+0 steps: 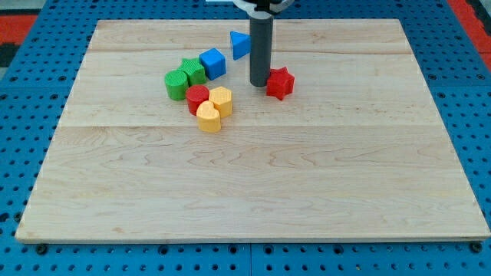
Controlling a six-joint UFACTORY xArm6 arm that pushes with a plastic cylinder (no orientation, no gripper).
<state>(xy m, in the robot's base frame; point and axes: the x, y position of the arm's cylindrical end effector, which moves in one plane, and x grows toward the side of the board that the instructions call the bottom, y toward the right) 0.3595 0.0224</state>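
The red star block (pixel 280 83) sits in the far half of the wooden board (pixel 253 192), a little toward the view's right of the board's midline and nearer the centre than the top edge. My tip (pixel 258 83) stands just beside it on the view's left, touching it or very nearly so; I cannot tell which from this angle. The rod is a plain dark cylinder with nothing that opens or closes, and it holds nothing.

Up and to the view's left of the rod, close to the board's top edge, lies a blue triangular block (pixel 240 44), partly beside the rod's shaft. Further left is a blue cube (pixel 213 62), and touching or just beside it a green block (pixel 192 70) of irregular shape, with a rounder green block (pixel 176 83) next to that, toward the board's left edge. Below these, a red cylinder (pixel 198 97) sits tight against a yellow block (pixel 221 100) with angular sides, and a yellow heart-shaped block (pixel 208 116) rests just in front of both, toward the bottom edge.

The board lies on a blue perforated surface (pixel 31 253). I can read no writing, labels or brand marks on the blocks, the board or the rod.
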